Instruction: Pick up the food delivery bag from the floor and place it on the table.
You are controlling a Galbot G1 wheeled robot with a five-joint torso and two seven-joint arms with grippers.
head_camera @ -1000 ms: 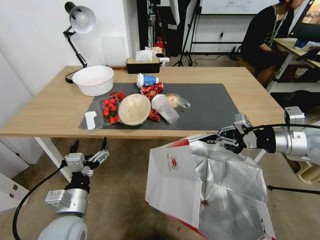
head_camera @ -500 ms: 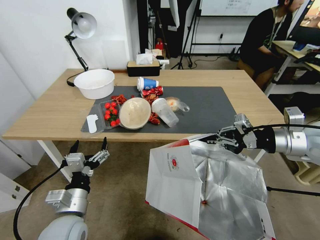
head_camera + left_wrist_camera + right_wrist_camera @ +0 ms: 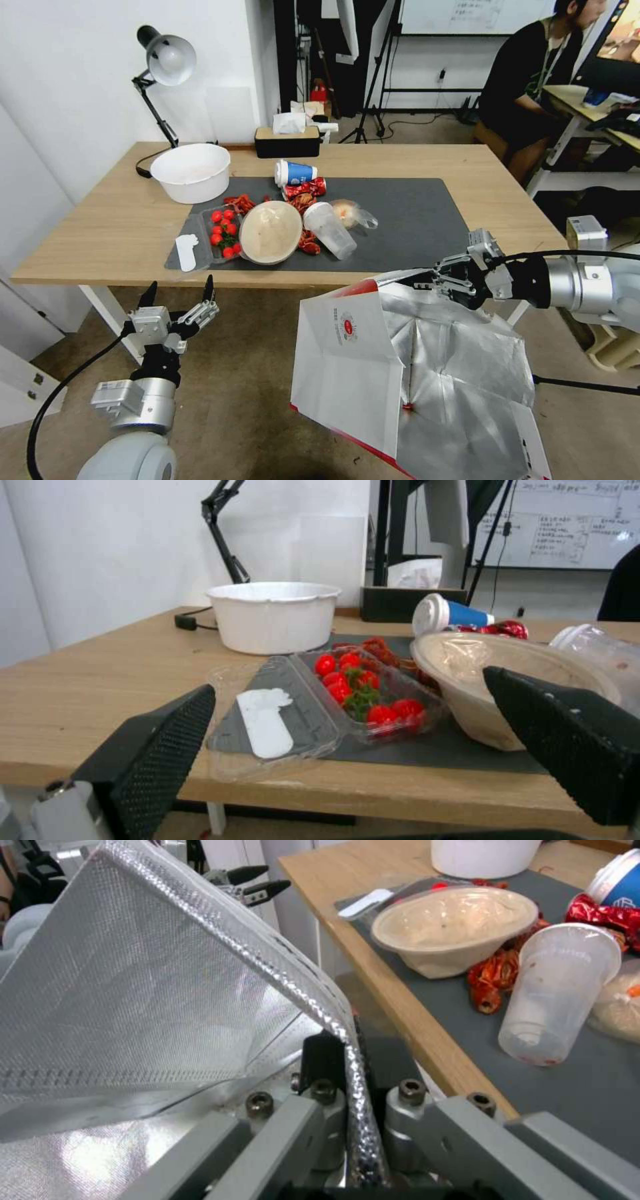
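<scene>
Table [image 3: 100,220] sits lower in head view than 1 s ago: cam shift. Right gripper [image 3: 437,280] keeps clamping food delivery bag [image 3: 347,353] rim near table's edge; left gripper [image 3: 179,293] spread, idle below table.

Right claw [image 3: 427,279] clamped — left claw [image 3: 179,293] spread.

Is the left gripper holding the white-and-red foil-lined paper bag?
No: the left gripper hangs open and empty below the table edge, apart from the white-and-red foil-lined paper bag.
</scene>
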